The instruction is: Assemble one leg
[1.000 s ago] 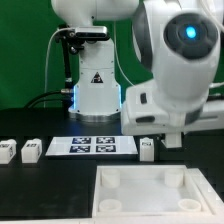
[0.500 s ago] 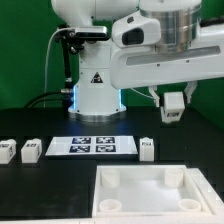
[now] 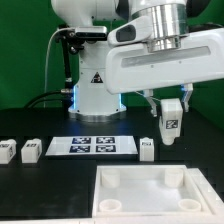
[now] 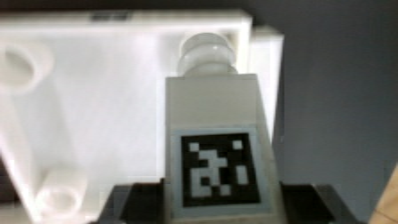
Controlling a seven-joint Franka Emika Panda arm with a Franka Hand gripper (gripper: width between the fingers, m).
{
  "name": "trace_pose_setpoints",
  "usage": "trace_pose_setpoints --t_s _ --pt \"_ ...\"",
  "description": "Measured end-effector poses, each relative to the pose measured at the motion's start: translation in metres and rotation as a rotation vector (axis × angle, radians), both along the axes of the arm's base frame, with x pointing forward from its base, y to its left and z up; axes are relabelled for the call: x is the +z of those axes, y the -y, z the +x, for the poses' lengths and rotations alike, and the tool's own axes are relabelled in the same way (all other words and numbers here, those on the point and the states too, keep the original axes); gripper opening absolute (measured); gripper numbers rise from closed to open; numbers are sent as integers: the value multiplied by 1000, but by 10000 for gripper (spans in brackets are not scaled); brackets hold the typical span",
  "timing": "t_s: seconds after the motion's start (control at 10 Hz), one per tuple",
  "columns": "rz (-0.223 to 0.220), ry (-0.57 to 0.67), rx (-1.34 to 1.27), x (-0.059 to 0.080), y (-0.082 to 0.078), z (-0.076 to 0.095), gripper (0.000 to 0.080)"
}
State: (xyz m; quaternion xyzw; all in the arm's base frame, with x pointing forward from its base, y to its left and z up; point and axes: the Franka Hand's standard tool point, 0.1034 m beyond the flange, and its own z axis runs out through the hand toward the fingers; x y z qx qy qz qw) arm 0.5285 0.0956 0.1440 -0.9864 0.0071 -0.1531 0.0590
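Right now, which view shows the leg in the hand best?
The wrist view: the leg fills the frame, its tag large, with the white panel behind it. The exterior view shows it only small, gripped in the hand above the table, tag facing the camera.

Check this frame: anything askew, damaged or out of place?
Nothing looks damaged. The gripper holds one leg at a slight tilt above the table. Three other legs lie flat in a row with the marker board, and the large white panel lies flat and looks intact.
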Motion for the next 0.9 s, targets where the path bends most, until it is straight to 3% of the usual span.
trace_pose_setpoints --t_s 0.2,0.3,0.5,0.6,0.7,0.8,0.9 --pt "-23 223 8 18 16 29 291" --pt "-25 318 3 20 14 32 291" --pt "-26 318 5 7 13 26 291" --pt "-26 306 7 7 12 27 291" --pt "-20 314 2 4 7 25 291" --pt "-16 281 16 -8 -7 19 291" --pt "-18 277 26 -6 -9 31 291"
